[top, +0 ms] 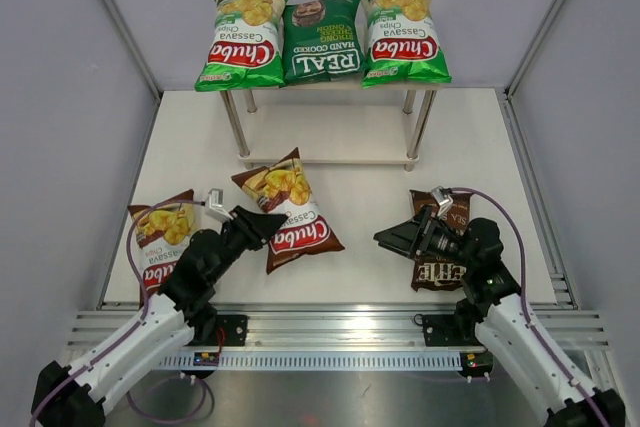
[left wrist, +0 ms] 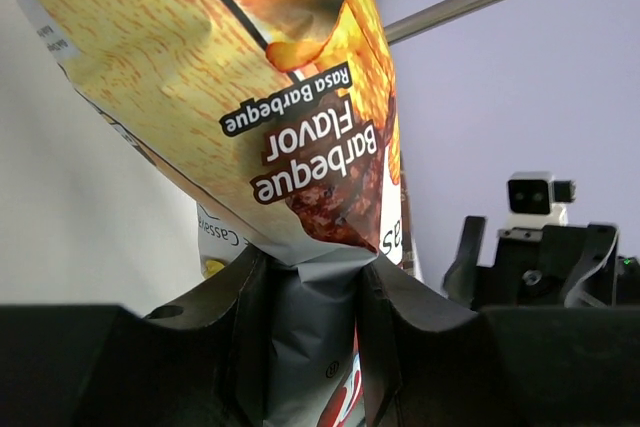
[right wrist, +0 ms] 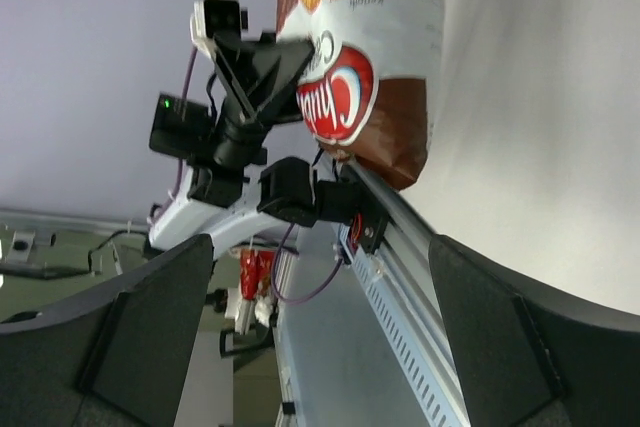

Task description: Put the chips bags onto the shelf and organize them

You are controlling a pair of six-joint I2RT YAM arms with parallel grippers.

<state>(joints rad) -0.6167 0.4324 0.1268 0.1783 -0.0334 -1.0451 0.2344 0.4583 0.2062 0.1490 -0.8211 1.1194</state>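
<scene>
On brown Chuba bag's (top: 295, 209) edge, left gripper (top: 272, 223); shelf (top: 330, 132) well apart.

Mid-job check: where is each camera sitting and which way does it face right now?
Top external: above and behind the bases, looking down at the shelf; left gripper and right gripper show.
Left wrist: looks along its own fingers, shut on the centre brown Chuba bag; right gripper behind.
Right wrist: looks between its open fingers across at the left gripper.
Shared: both wrist views show that bag.
</scene>
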